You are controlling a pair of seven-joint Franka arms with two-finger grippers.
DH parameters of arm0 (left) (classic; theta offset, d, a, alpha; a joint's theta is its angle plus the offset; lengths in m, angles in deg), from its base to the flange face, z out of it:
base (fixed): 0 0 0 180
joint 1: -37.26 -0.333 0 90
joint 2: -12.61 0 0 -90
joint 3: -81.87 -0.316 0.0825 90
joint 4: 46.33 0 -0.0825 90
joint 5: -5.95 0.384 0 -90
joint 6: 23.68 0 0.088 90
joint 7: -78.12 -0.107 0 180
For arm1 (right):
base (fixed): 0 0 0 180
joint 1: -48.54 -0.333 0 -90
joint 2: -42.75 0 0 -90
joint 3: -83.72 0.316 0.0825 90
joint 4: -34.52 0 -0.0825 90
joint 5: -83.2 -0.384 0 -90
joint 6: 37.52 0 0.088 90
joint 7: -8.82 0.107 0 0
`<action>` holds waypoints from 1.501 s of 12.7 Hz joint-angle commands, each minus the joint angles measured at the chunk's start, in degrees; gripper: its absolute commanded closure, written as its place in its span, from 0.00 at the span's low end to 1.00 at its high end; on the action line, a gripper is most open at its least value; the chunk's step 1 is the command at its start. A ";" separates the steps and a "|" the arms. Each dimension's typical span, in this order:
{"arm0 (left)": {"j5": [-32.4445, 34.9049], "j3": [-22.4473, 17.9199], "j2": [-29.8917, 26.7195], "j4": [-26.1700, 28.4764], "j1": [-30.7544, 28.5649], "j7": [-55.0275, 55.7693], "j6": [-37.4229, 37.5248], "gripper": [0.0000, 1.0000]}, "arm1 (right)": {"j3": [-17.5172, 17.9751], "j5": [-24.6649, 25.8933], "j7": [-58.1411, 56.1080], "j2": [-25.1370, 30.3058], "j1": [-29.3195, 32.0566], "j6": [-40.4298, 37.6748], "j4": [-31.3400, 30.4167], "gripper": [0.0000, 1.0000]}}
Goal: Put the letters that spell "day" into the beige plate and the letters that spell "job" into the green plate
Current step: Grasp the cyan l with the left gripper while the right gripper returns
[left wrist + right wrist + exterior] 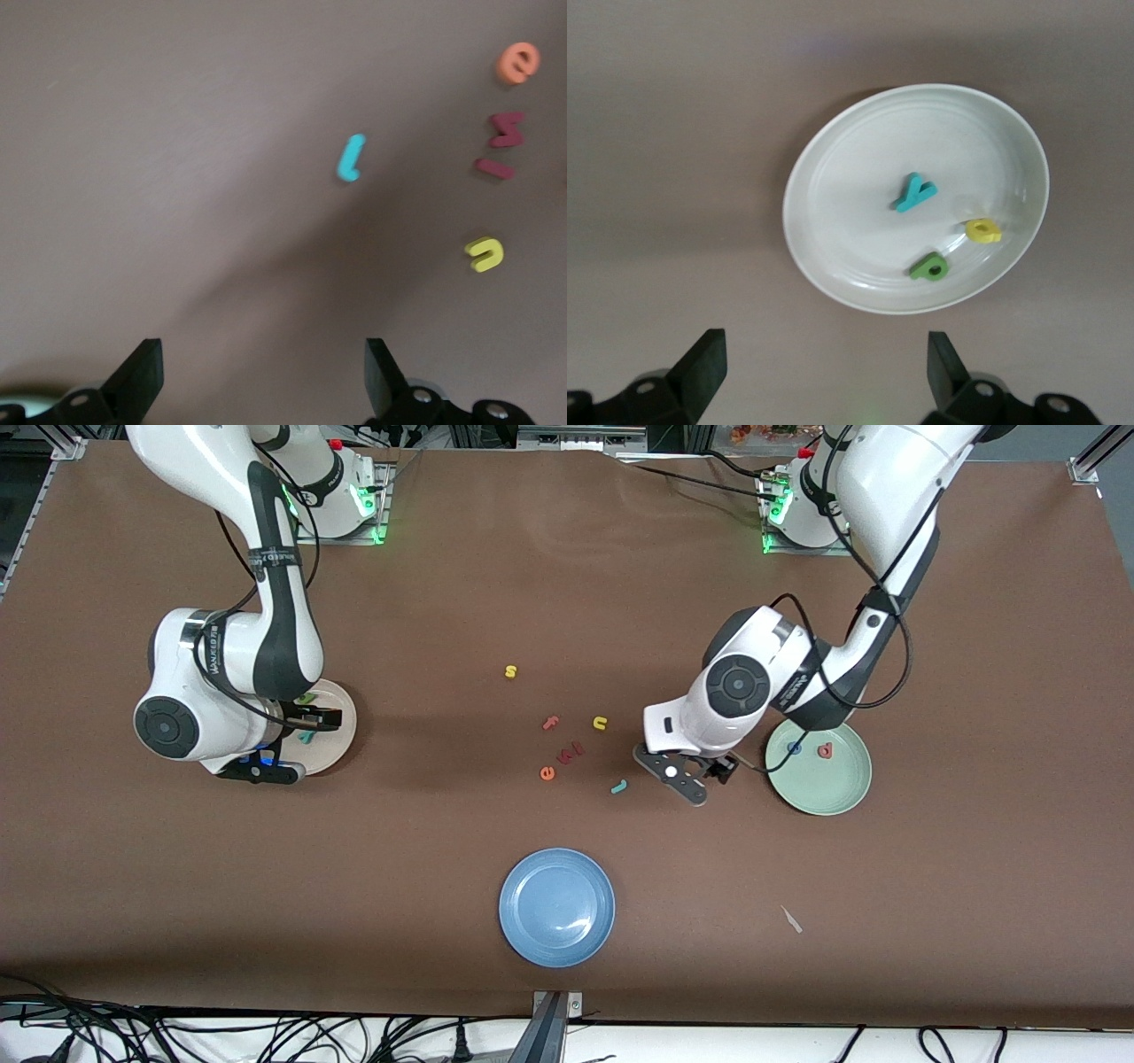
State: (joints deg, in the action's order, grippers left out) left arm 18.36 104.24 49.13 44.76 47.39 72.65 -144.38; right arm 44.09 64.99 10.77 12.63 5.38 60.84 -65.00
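Nearest the front camera: blue plate (556, 908), well apart from both grippers, with a small pale scrap (791, 919) toward the left arm's end of the table.

Left gripper (680, 777) (261, 376): hangs over bare table, fingers (142, 372) spread wide, grips nothing.

Just beside it, toward the right arm's end: teal "j" (619, 786) (351, 158), flat on the table, touching neither finger.

Past the "j" in the same direction: orange "e" (547, 773) (517, 62) and two dark red letters (570, 753) (505, 131), close together.

A little farther from the camera than those: yellow "u" (600, 724) (485, 253) and pink "f" (551, 723), near this gripper but apart from it.

Beside the left gripper, toward its own arm's end: green plate (819, 793), partly under the arm's wrist. Holds the blue "o" (795, 749) and the red "b" (825, 751), side by side near the plate's edge farthest from the camera.

Right gripper (306, 722) (824, 367): hovers over the beige plate (344, 731) (859, 204), fingers (704, 367) wide apart, clamps on nothing.

Directly under it, inside the beige plate: teal "y" (915, 193) near the middle, yellow "a" (982, 231) and dark green "d" (930, 266) close to each other nearer the rim, none touching another.

Farthest from the camera among the loose letters: yellow "s" (510, 671), alone on the table, between the two grippers and well apart from both.
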 commanded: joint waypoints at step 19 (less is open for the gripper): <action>7.02 -0.92 13.75 -3.28 4.90 -9.21 -21.68 0.47 | 40.35 16.97 -0.28 22.28 37.89 -6.85 6.26 0.00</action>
State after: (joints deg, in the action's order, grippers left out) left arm 23.65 103.65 61.95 43.23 51.76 63.76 -165.82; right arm 83.95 81.07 10.52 30.74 41.31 56.04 -57.68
